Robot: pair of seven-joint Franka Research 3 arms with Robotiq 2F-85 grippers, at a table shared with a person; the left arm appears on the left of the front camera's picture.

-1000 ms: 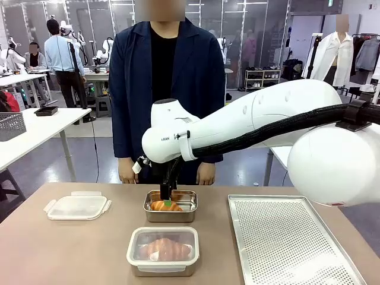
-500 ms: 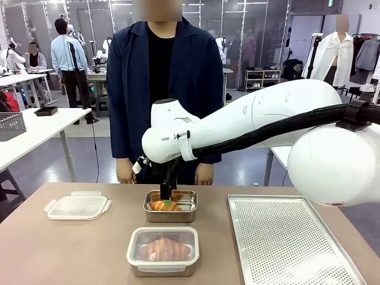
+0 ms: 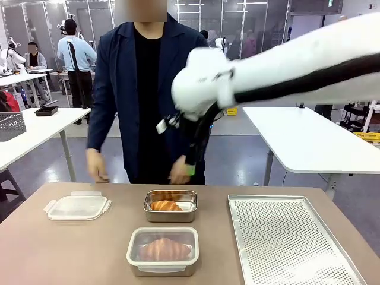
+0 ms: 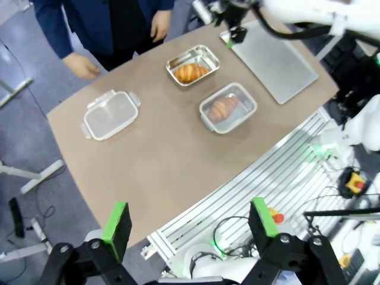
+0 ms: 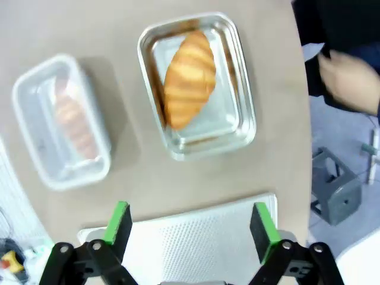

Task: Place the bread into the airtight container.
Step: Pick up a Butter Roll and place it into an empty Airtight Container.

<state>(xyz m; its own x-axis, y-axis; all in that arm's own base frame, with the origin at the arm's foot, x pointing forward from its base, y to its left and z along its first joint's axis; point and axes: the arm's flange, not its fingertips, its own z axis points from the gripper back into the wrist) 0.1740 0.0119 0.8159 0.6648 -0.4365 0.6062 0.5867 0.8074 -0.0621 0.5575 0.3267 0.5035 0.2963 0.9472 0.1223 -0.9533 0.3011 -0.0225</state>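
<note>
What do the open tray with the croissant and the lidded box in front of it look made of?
Open tray: likely stainless steel, shiny walls mirroring the croissant. Lidded box: looks like steel with a clear plastic lid, slightly frosted; the bread inside shows through, and the rim is whitish.

We count two croissants (image 3: 165, 206) (image 3: 165, 249), two steel containers (image 3: 170, 215) (image 3: 162, 264) (one open, one lidded), one loose lid (image 3: 78, 207), one perforated tray (image 3: 285, 237).
</note>
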